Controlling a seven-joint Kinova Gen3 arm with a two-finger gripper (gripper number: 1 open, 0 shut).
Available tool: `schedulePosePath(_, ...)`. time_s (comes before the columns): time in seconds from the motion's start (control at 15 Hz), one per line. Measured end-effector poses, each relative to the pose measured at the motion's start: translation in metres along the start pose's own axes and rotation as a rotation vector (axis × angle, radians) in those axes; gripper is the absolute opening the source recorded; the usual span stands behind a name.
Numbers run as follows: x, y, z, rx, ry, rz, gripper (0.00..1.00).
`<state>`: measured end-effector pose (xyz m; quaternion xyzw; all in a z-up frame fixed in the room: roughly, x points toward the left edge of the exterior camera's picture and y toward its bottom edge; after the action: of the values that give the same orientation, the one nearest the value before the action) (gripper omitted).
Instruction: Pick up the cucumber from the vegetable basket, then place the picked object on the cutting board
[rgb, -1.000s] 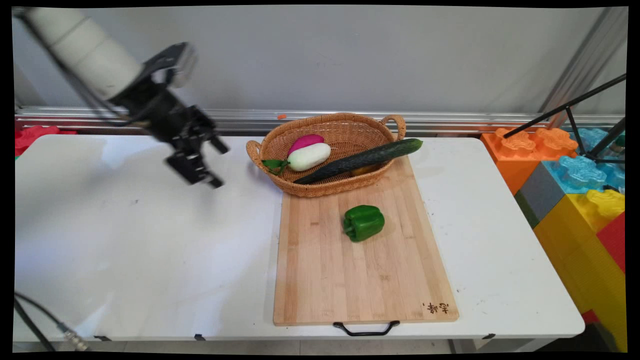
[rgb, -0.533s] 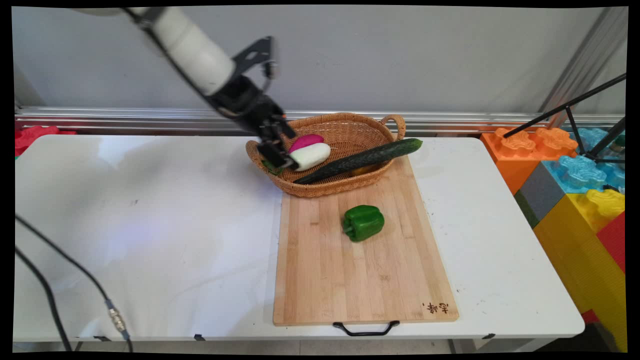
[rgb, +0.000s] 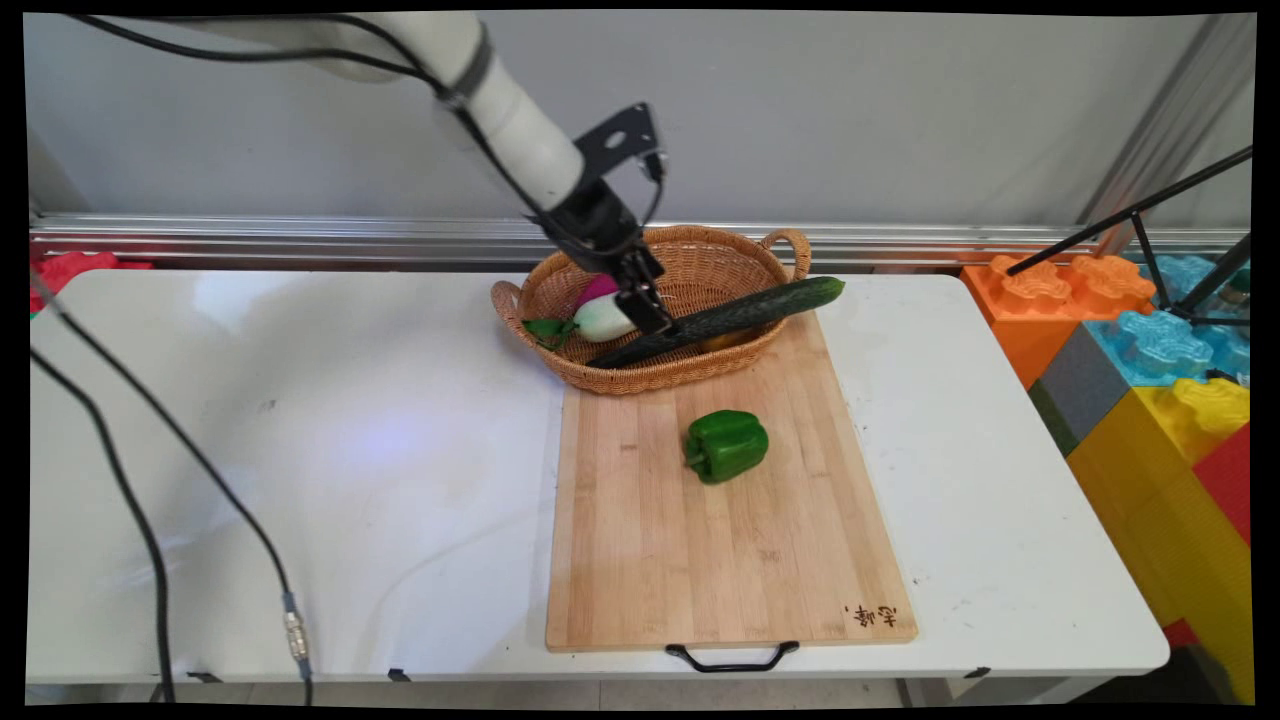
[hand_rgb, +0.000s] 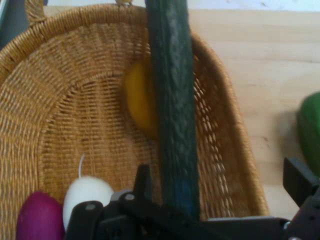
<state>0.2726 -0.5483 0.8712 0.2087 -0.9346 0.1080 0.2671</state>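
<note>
My gripper (rgb: 655, 318) hangs over a wicker basket (rgb: 660, 378) at the back of the table. It is open. In the hand view its fingers (hand_rgb: 143, 181) stand wide apart on either side of the near end of a long dark cucumber (hand_rgb: 172, 110). The cucumber (rgb: 740, 312) lies slanted across the basket, with its far end over the rim. Under it shows a yellow item (hand_rgb: 137, 102). A white radish (rgb: 600, 318) with green leaves and a magenta one lie just left of the gripper, partly hidden by it. Nothing is held.
A wooden cutting board (rgb: 720, 570) lies in front of the basket (hand_rgb: 235, 135), and a green bell pepper (rgb: 727, 445) sits on it. Large coloured toy blocks (rgb: 1150, 380) and a black tripod stand to the right. Black cables (rgb: 150, 480) hang at the left.
The arm has swung from the table's left to over the basket. The gripper moved right across the radishes to the cucumber's near end.
</note>
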Motion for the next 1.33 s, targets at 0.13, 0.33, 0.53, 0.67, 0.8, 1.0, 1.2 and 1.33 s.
schedulePosePath(0.13, 0.008, -0.005, 0.02, 0.009, -0.001, -0.005, 1.0)
schedulePosePath(0.33, 0.017, -0.012, 0.05, 0.014, -0.004, -0.013, 1.0)
schedulePosePath(0.53, 0.024, -0.017, 0.074, 0.019, -0.009, -0.023, 1.0)
schedulePosePath(0.67, 0.027, -0.019, 0.085, 0.019, -0.012, -0.027, 1.0)
schedulePosePath(0.8, 0.03, -0.021, 0.094, 0.02, -0.016, -0.027, 1.0)
schedulePosePath(1.0, 0.034, -0.022, 0.101, 0.022, -0.019, -0.013, 0.0)
schedulePosePath(1.2, 0.035, -0.021, 0.103, 0.023, -0.026, -0.007, 0.0)
schedulePosePath(1.33, 0.037, -0.019, 0.101, 0.02, -0.025, -0.004, 0.0)
